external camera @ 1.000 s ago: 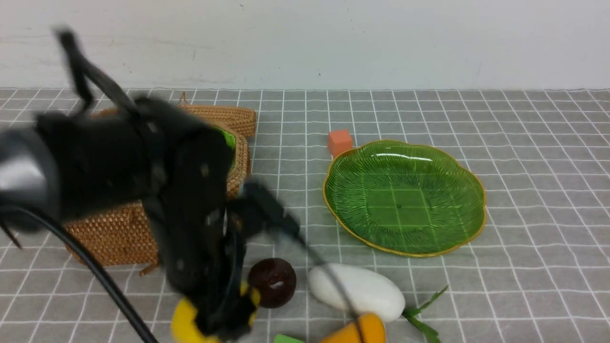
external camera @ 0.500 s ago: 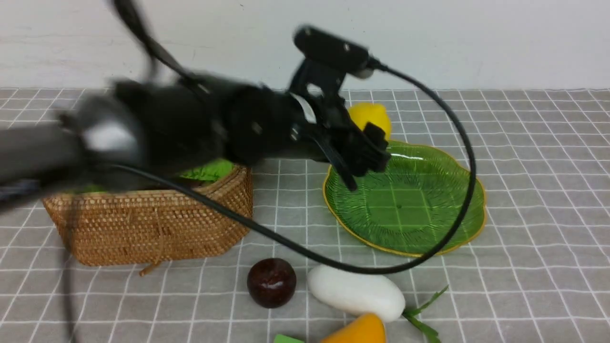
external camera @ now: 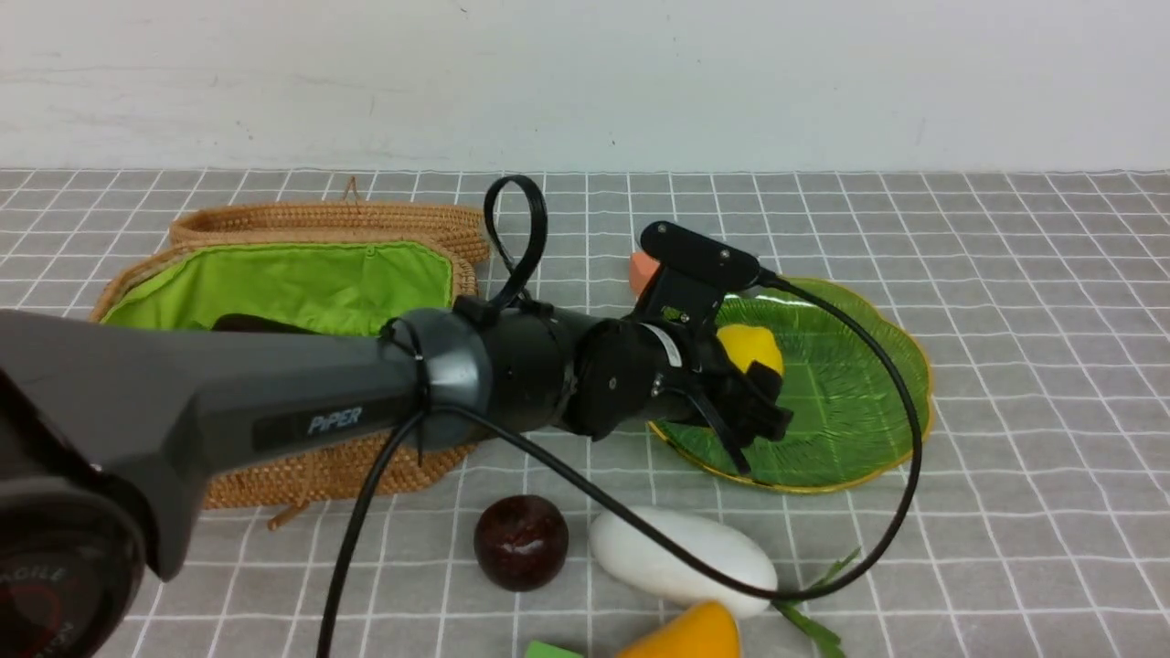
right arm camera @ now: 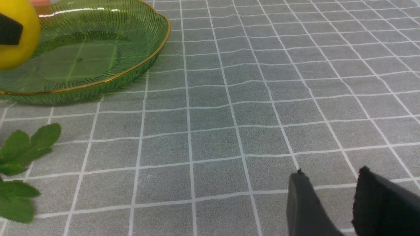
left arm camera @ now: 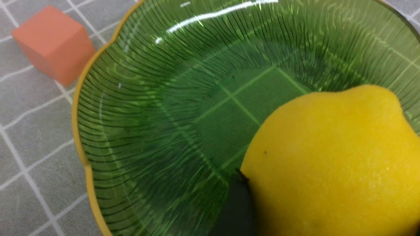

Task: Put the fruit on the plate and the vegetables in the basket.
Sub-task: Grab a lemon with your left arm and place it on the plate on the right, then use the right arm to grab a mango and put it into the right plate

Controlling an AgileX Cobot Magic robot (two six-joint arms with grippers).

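My left gripper point(external camera: 757, 388) is shut on the yellow lemon point(external camera: 751, 347) and holds it low over the near-left part of the green plate point(external camera: 850, 393). In the left wrist view the lemon point(left arm camera: 328, 157) fills the corner over the plate point(left arm camera: 147, 114), with one of the fingers point(left arm camera: 237, 203) against it. The maroon ball point(external camera: 521, 541), white radish point(external camera: 681, 559) and mango point(external camera: 686, 635) lie at the front. The wicker basket point(external camera: 274, 475) stands open at the left with a dark shape point(external camera: 251, 323) inside. The carrot is hidden. My right gripper point(right arm camera: 331, 171) is open and empty over the cloth.
An orange cube point(external camera: 643, 267) sits just behind the plate's left rim, partly hidden by my wrist; it also shows in the left wrist view point(left arm camera: 54, 42). A green block point(external camera: 548, 651) peeks in at the front edge. The radish leaves point(right arm camera: 19, 154) lie near the plate point(right arm camera: 98, 49).
My left arm has lifted the lemon from the front of the table, swung it right past the basket, and brought it down over the plate.
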